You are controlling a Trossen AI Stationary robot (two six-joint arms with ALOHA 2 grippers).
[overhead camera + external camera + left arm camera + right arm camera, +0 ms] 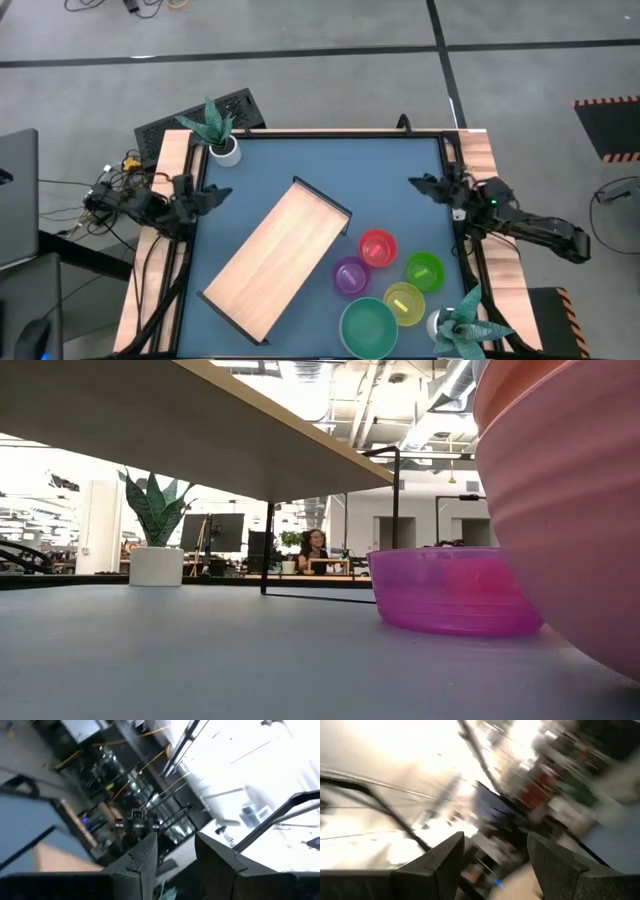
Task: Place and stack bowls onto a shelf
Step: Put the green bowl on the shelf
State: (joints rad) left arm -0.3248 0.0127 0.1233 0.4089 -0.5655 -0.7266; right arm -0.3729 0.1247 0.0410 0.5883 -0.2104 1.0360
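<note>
Both jaws stand parted and grasp nothing: we see a clear gap between the dark fingers in each wrist view. Our left gripper (218,192) is moving at the left rim of the blue table (300,160), well apart from the shelf (275,258); our right gripper (418,183) is moving fast at the right rim, also clear of it.

We place everything by the shelf, which lies slantwise across the middle of the table. Just beside its right end sit the red bowl (377,247) and the purple bowl (351,276). Farther off that same side are the lime bowl (424,270), the yellow-green bowl (404,304) and the large teal bowl (367,327). The bowls seem to touch one another, though we cannot be sure from above.
</note>
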